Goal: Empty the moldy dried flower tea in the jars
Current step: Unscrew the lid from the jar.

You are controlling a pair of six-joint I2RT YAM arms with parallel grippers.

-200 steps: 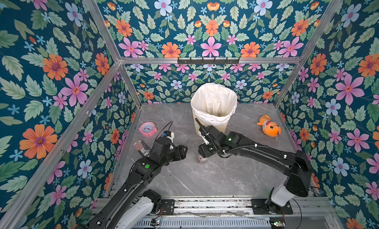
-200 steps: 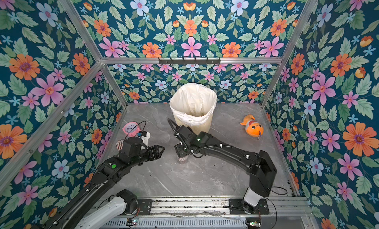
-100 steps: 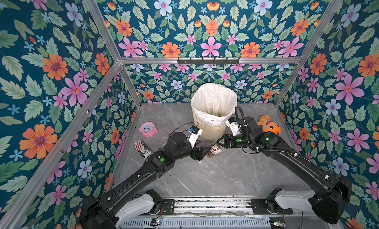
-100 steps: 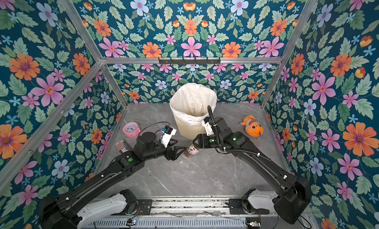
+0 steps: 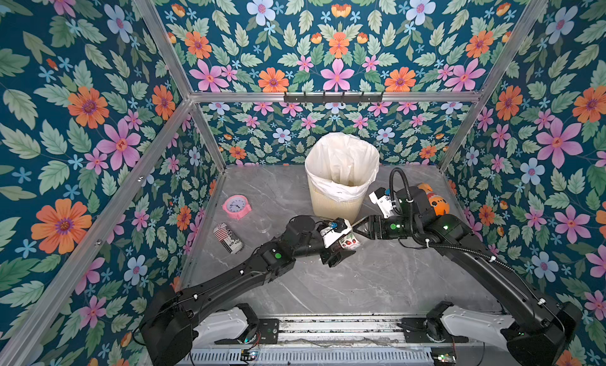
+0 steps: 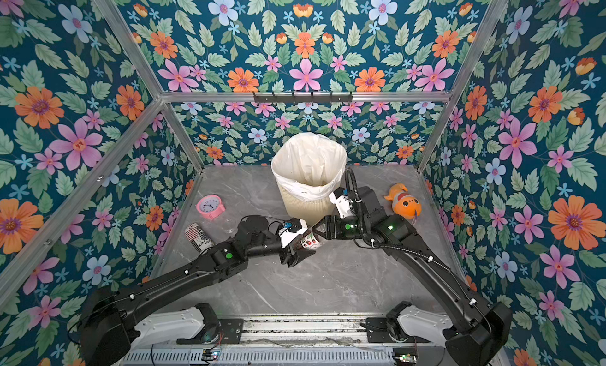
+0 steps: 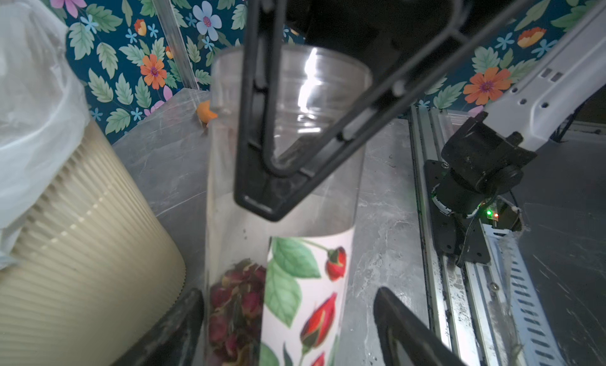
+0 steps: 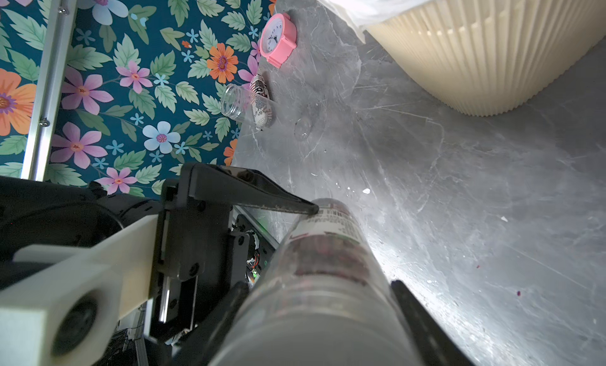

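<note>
A clear jar [image 5: 348, 243] [image 6: 309, 241] with a white rose-printed label hangs tilted above the table in front of the bin. My right gripper [image 5: 355, 229] [image 8: 319, 302] is shut on one end of it. My left gripper [image 5: 347, 240] [image 7: 288, 328] straddles the labelled end, open: one finger lies against the jar, the other stands apart. Dark red moldy dried flower tea [image 7: 236, 302] [image 8: 328, 252] fills the labelled part. A second, plain jar [image 8: 244, 106] stands open and looks empty by the left wall, with a clear lid [image 8: 303, 128] [image 5: 263, 225] lying near it.
A cream ribbed bin [image 5: 337, 203] [image 6: 305, 207] with a white liner stands at the back, just behind the grippers. A pink clock [image 5: 236, 206] and a black-and-white can [image 5: 228, 238] lie at the left. An orange plush toy [image 6: 405, 203] lies at the back right.
The right gripper has carried the labelled jar up off the table toward the bin. The left arm has swung across to the jar, and its jaws have widened a little.
</note>
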